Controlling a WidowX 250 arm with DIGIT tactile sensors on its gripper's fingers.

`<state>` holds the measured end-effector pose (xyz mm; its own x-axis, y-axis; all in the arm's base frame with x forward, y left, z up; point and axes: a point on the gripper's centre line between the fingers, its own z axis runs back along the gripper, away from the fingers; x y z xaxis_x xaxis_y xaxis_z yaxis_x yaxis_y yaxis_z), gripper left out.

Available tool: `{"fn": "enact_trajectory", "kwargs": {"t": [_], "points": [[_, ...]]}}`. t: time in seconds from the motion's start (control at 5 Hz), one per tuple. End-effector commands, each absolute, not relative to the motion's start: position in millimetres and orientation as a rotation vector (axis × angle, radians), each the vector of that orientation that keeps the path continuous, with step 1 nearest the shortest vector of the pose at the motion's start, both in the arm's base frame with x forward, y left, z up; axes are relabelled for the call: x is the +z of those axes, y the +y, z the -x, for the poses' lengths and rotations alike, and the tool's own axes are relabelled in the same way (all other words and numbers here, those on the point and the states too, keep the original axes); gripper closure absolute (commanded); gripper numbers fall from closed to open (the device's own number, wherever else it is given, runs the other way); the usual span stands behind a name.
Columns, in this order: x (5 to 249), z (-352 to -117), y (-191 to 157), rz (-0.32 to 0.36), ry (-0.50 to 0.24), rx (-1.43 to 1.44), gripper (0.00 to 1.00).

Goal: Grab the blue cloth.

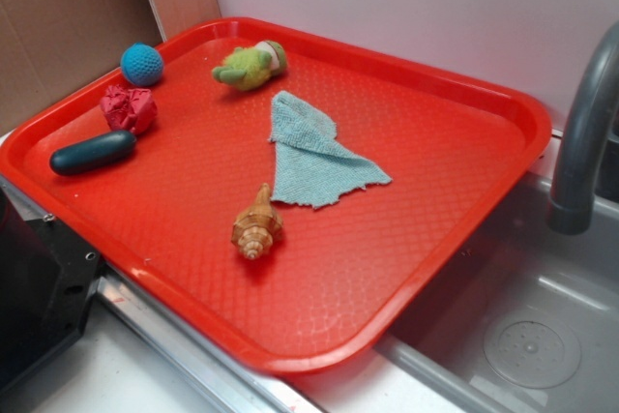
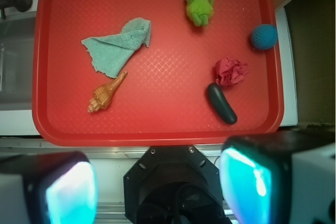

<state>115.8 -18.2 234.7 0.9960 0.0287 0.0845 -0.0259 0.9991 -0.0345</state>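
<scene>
The blue cloth (image 1: 314,152), a pale teal terry washcloth folded into a rough triangle, lies flat near the middle of the red tray (image 1: 455,113). In the wrist view the cloth (image 2: 116,47) sits at the tray's upper left, far ahead of my gripper (image 2: 163,192). The gripper is open and empty, its two cyan-lit fingers (image 2: 71,192) spread wide at the bottom of that view, high above and outside the tray's near edge (image 2: 157,137). The gripper does not show in the exterior view.
On the tray lie a brown seashell (image 1: 256,224) just in front of the cloth, a green plush toy (image 1: 251,65), a blue crocheted ball (image 1: 142,64), a crumpled red cloth (image 1: 129,107) and a dark oblong object (image 1: 93,152). A grey faucet (image 1: 585,123) and sink (image 1: 532,336) stand at the right.
</scene>
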Motion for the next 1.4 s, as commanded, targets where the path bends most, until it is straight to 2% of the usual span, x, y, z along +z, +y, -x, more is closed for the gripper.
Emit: {"fn": "enact_trajectory", "kwargs": {"t": [0.0, 0.2, 0.4, 0.6, 0.8, 1.0, 1.2], "points": [[234.7, -115.8, -18.2, 0.033, -0.085, 0.027, 0.0], [184.7, -165.8, 16.6, -0.075, 0.006, 0.263, 0.0], [139.0, -217.3, 11.4, 0.002, -0.108, 0.376, 0.0], [91.7, -268.9, 7.9, 0.065, -0.147, 0.34, 0.0], [41.3, -286.4, -12.1, 0.179, -0.101, 0.181, 0.0], [22.4, -297.9, -26.3, 0.223, -0.051, 0.037, 0.0], [15.6, -307.9, -34.7, 0.2, -0.008, -0.01, 0.0]]}}
